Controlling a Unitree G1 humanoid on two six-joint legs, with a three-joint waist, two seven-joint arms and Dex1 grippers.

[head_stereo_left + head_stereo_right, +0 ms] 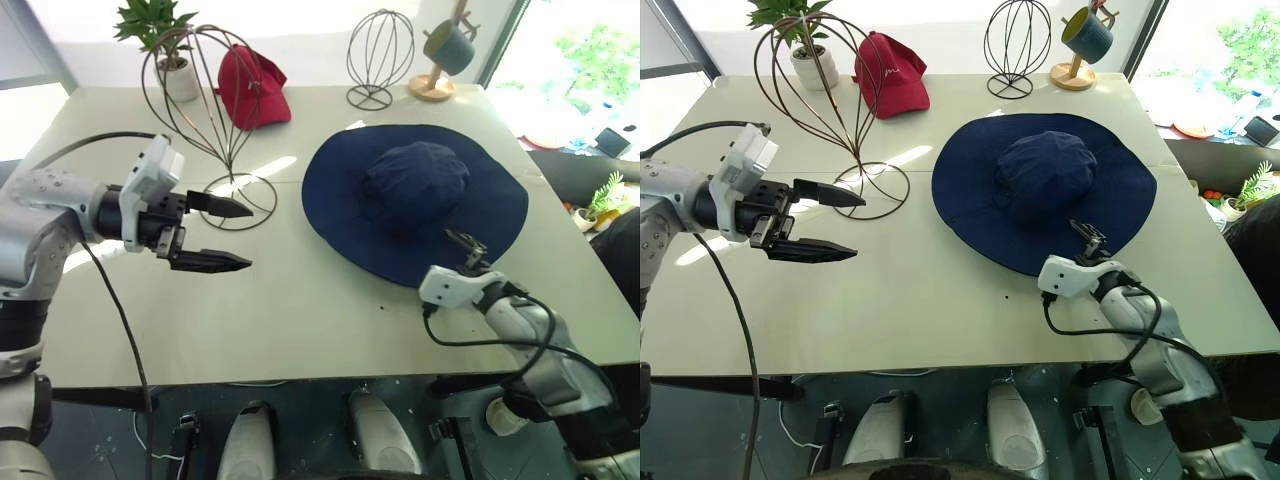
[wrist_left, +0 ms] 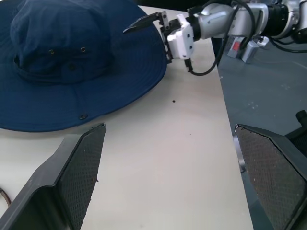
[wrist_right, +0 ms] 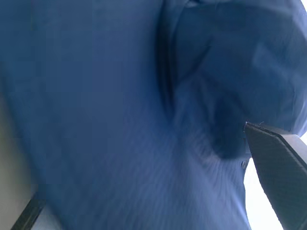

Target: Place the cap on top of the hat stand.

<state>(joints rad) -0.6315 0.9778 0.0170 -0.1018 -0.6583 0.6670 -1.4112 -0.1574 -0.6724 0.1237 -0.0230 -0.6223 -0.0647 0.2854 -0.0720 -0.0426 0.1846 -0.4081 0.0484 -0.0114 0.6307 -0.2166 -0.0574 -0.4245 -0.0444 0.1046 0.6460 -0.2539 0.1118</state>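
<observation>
Left gripper point(image 1: 232, 235) hangs above the table point(image 1: 300, 310), left of the cap point(image 1: 415, 200); jaws spread wide, holding nothing, tips pointing toward the cap.

Hat stand point(image 1: 195, 90) upright, left of the cap and a little farther back; its ring base point(image 1: 240, 200) sits on the table just beyond the left gripper's tips. Stand and cap are apart.

Small red cap point(image 1: 250, 85) lies behind the hat stand, toward the table's far edge, well back and left of the cap. Potted plant point(image 1: 165, 45) at the far left corner.

Cap lies flat on the table, crown up, brim spread round, right of centre. Smaller wire-globe stand point(image 1: 378, 55) stands beyond the cap, with a mug on a wooden holder point(image 1: 445, 55) to its right.

Right gripper point(image 1: 468, 248) at the cap's near brim edge, over the fabric; jaws open, brim not gripped.
</observation>
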